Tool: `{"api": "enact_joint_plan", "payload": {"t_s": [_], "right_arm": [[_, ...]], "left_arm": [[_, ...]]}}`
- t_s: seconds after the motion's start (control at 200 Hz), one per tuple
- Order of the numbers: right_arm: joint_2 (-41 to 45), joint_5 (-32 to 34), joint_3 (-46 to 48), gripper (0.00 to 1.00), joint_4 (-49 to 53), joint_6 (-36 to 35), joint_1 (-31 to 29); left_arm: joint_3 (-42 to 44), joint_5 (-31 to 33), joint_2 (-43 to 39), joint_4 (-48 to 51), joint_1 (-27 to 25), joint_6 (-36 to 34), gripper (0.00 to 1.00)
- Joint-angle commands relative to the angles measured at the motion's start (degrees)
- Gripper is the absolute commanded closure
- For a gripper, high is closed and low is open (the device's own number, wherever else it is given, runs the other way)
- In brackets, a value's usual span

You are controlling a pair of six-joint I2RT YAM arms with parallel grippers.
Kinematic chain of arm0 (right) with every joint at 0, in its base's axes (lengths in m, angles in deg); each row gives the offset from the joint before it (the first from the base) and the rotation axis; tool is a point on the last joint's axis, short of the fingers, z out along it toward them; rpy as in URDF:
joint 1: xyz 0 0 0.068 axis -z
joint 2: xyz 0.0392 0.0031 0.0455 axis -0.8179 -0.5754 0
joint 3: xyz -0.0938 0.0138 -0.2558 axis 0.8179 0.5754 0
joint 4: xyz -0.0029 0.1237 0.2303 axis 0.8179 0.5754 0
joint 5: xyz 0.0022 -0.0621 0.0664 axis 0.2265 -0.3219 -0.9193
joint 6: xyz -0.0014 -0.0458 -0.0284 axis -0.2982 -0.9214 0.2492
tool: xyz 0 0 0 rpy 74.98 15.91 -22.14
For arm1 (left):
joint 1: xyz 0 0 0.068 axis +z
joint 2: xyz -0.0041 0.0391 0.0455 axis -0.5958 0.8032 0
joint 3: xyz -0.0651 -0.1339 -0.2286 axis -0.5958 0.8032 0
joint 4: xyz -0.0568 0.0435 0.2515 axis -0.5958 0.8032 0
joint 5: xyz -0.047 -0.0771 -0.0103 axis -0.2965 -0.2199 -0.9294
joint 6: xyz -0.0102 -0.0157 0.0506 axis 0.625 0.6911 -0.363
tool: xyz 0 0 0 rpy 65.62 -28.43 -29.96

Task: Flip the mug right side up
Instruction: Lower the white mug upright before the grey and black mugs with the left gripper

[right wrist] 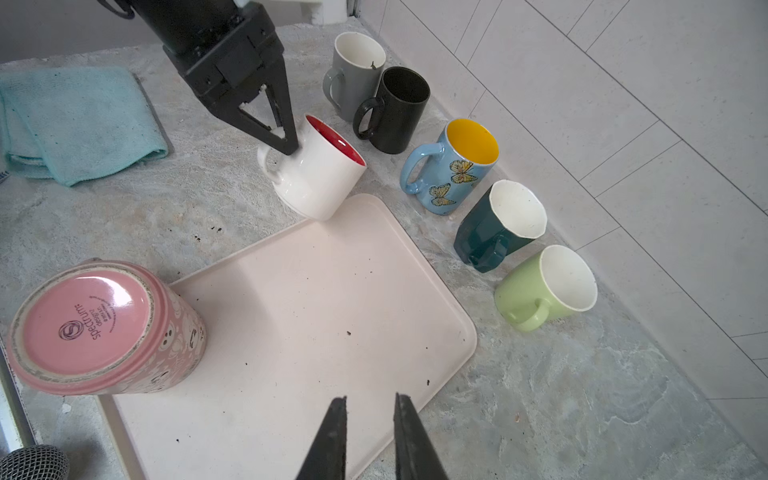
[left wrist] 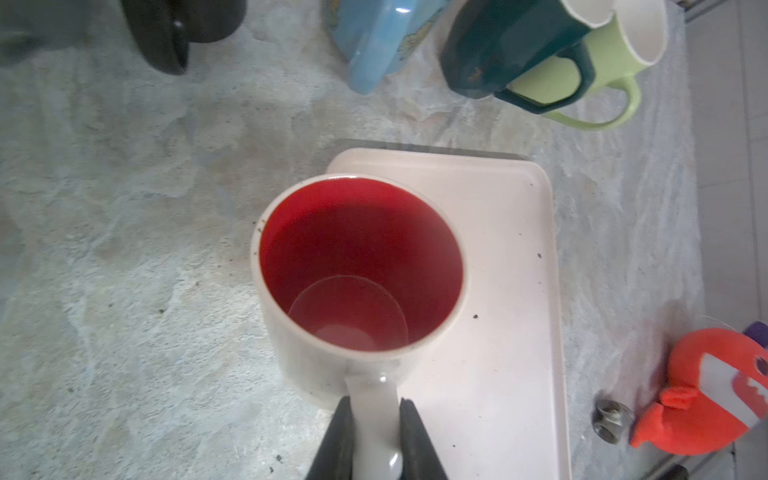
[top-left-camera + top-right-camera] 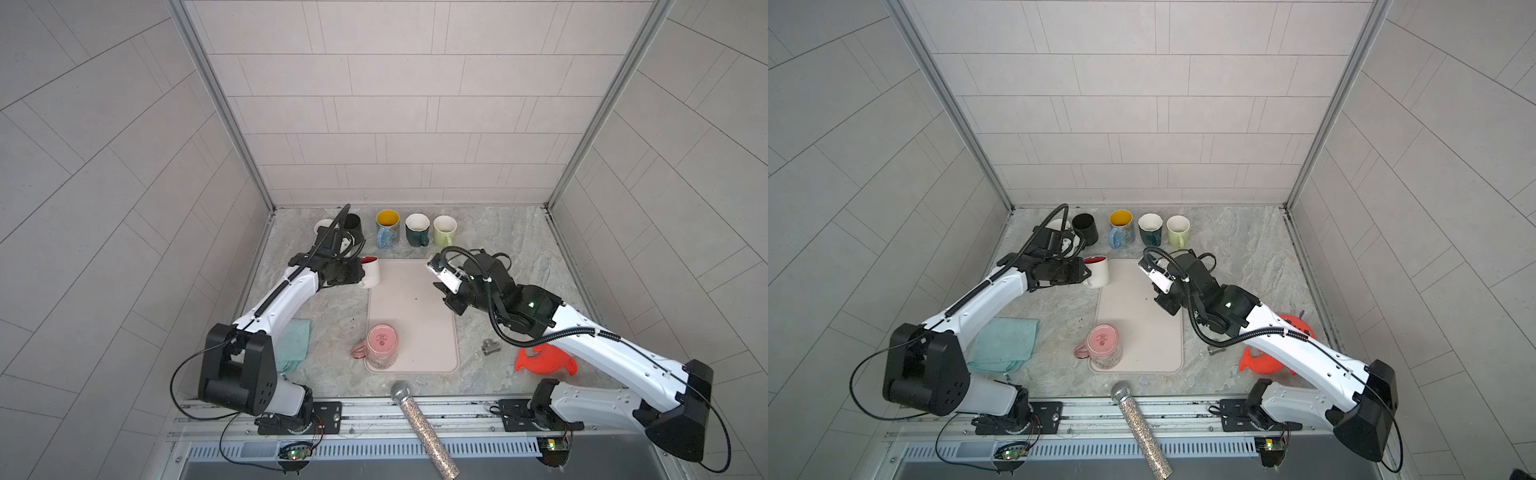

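White mug (image 1: 320,183), red inside: we find it at the far left corner of the tray (image 3: 411,316), mouth up and tilted. We cannot tell whether its base rests on the tray's rim. We note the left gripper (image 2: 376,415) clamped on the mug's handle. The right gripper (image 1: 370,405) hangs over the tray's right edge, jaws apart, holding nothing. A folded teal cloth (image 3: 293,345) lies left of the tray. A glitter microphone (image 3: 419,424) lies across the front edge. An orange plush fish (image 3: 544,361) sits to the right. A pink mug (image 1: 95,328) stands upside down on the tray's near left corner. Five upright mugs (image 1: 453,166) line the back wall. A small metal fitting (image 3: 489,347) lies between tray and fish.
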Motion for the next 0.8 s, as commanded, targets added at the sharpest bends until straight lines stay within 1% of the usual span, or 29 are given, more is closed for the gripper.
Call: {"api": "enact_joint_plan", "payload": {"t_s": [0.0, 0.09, 0.31, 0.455, 0.796], "right_arm": [[1.36, 1.22, 0.5, 0.79, 0.47, 0.47, 0.21], [1.49, 1.38, 0.51, 0.79, 0.47, 0.42, 0.23], [1.51, 1.57, 0.54, 0.79, 0.47, 0.39, 0.49], [1.49, 1.55, 0.5, 0.79, 0.47, 0.45, 0.57], [1.59, 1.75, 0.61, 0.79, 0.47, 0.47, 0.76]], "left_arm": [[2.25, 4.83, -3.37, -10.39, 0.49, 1.61, 1.0], [4.49, 6.32, -3.94, -14.65, 0.62, 2.08, 1.0], [7.37, 9.66, -4.17, -20.36, 0.62, 2.07, 1.0], [9.7, 9.72, -3.16, -25.7, 0.62, 2.07, 1.0], [11.69, 11.64, -0.01, -31.5, 0.62, 1.9, 1.0]]}}
